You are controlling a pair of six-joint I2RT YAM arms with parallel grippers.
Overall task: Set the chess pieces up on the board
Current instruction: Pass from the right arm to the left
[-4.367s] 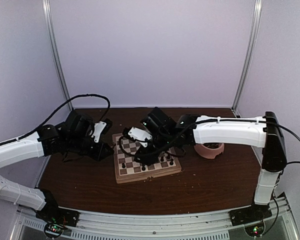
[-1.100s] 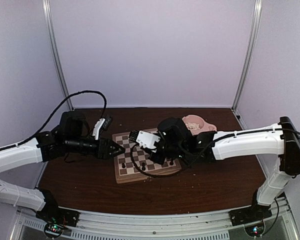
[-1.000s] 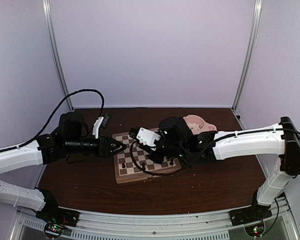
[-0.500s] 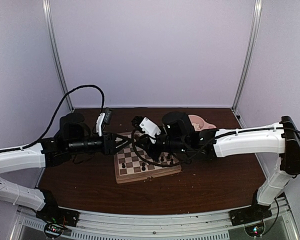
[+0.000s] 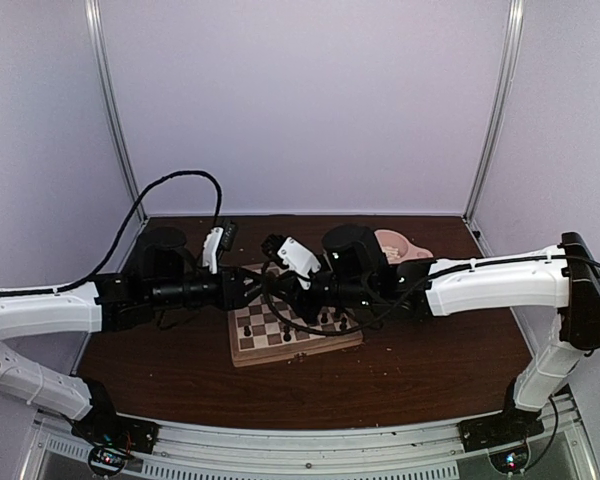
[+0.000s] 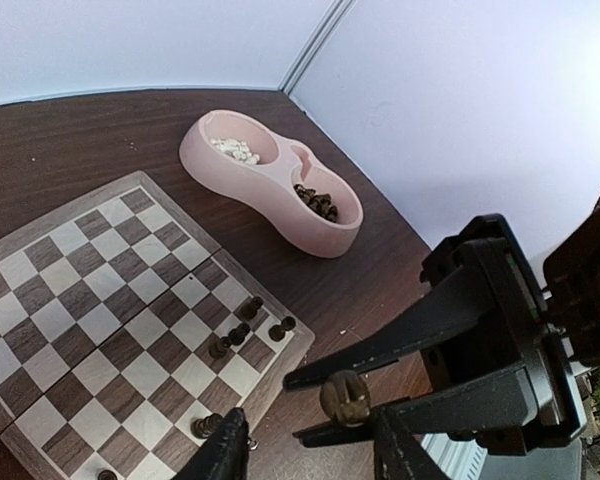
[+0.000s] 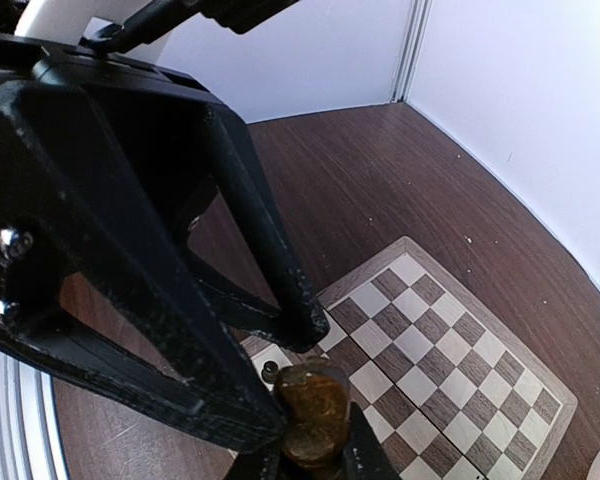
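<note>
The board (image 5: 242,352) lies mid-table with several dark chess pieces (image 6: 250,305) standing along one edge. Above its left part the two grippers meet tip to tip. My right gripper (image 6: 293,408) is shut on a brown chess piece (image 6: 345,397), which also shows in the right wrist view as the held piece (image 7: 313,410) between my own fingers. My left gripper (image 6: 310,452) is open, its fingers (image 7: 302,328) straddling that piece from the other side. I cannot tell whether they touch it. In the top view the left gripper (image 5: 246,291) and the right gripper (image 5: 272,288) almost overlap.
A pink double bowl (image 6: 270,222) stands beyond the board, with cream-white pieces (image 6: 235,150) in one half and dark pieces (image 6: 315,203) in the other. In the top view the bowl (image 5: 405,247) shows behind the right arm. Walls close in the table at the back and sides.
The left arm has stretched right until its gripper meets the right one over the board, and its jaws have widened. The right gripper has risen slightly and closed on the piece.
</note>
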